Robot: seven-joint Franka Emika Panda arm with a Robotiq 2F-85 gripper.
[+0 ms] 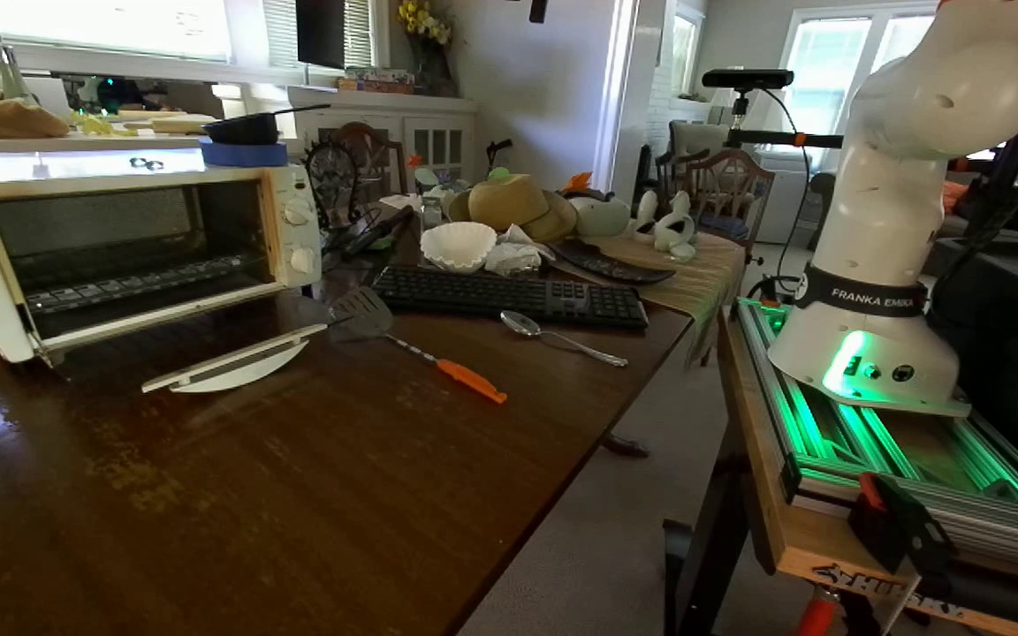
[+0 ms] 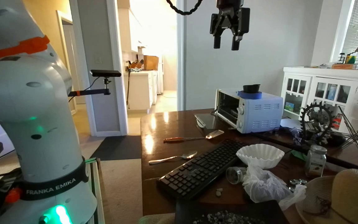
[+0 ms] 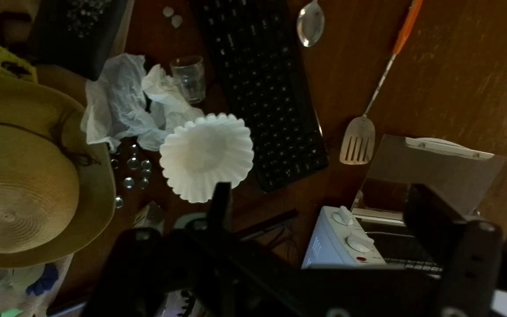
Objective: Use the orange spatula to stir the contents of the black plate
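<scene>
Orange spatula (image 3: 380,84) on table (image 1: 297,495), handle (image 1: 471,380) whole in both exterior views only, tool (image 2: 226,45) spread wide, empty

A bright window (image 1: 89,29) — pale grey wall (image 2: 269,56), white cabinet (image 2: 311,93), carpeted floor (image 2: 121,180) — glossy brown table (image 1: 244,503).

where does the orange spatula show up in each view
In an exterior view: orange spatula left of centre, handle to lower right.
In an exterior view: orange spatula just below centre, handle to the left.
Wrist view: orange spatula at upper right, handle cut by top edge.
Shared landmark: the black keyboard, near it in all three.
</scene>
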